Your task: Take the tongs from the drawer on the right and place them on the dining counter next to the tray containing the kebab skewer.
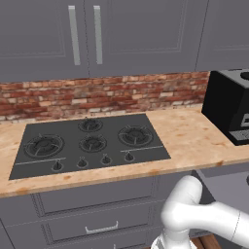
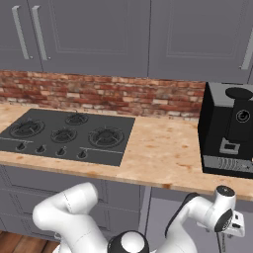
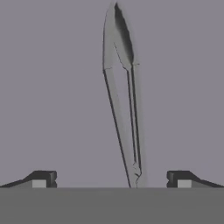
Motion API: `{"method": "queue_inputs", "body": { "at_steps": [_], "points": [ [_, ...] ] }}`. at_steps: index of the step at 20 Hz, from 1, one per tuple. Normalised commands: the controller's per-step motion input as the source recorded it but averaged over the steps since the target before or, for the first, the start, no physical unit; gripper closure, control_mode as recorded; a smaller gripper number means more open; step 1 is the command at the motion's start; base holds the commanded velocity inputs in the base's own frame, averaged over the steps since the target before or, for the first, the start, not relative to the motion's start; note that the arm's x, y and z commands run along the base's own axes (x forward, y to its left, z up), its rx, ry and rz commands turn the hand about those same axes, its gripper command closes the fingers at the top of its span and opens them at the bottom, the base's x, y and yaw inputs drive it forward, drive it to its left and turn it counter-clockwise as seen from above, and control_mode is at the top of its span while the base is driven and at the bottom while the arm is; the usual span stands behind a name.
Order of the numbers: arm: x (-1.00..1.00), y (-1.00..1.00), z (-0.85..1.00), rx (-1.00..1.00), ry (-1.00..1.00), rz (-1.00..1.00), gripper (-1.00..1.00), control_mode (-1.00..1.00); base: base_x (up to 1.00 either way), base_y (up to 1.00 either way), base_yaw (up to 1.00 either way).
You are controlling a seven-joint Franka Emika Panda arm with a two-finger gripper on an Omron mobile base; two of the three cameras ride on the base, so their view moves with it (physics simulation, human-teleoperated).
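The gripper [image 3: 111, 179] stands wide apart, its two dark fingertips [image 3: 43, 178] spread to either side of the hand view with nothing held between them. Between the tips lie the tongs [image 3: 124, 100], slim and silvery-grey, lying lengthwise away from the hand on the flat grey floor of the drawer [image 3: 52, 87]. The two thin arms meet near the bottom of the view and spread slightly toward the far end. Neither fingertip touches the tongs; both sit well to the sides of them. The grey floor around the tongs is bare.

In the right base view the white arm [image 2: 197, 217] bends low at the lower right, below the edge of the beige counter [image 2: 163, 153], with the hand [image 2: 232, 225] pointing down beside a grey cabinet front. Whether the hand is inside the drawer cannot be told from that view.

On the counter above, a black hob [image 1: 90, 143] with four burners and a row of knobs sits to the left, and a black coffee machine [image 2: 230, 131] stands to the right, near the arm's side. A red brick backsplash [image 1: 97, 95] runs behind both, under grey wall cabinets [image 1: 97, 34] with silver bar handles. Panelled grey drawers [image 1: 97, 214] sit under the hob.
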Motion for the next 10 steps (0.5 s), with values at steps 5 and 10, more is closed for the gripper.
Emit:
{"method": "queue_inputs", "body": {
  "at_steps": [5,10],
  "points": [
    [0.06,0.00,-0.13,0.01,0.00,0.05,-1.00,-1.00,0.00,0.00,0.00],
    [0.00,0.00,-0.17,0.00,0.00,0.03,-1.00,-1.00,0.00,0.00,0.00]
  ]
}}
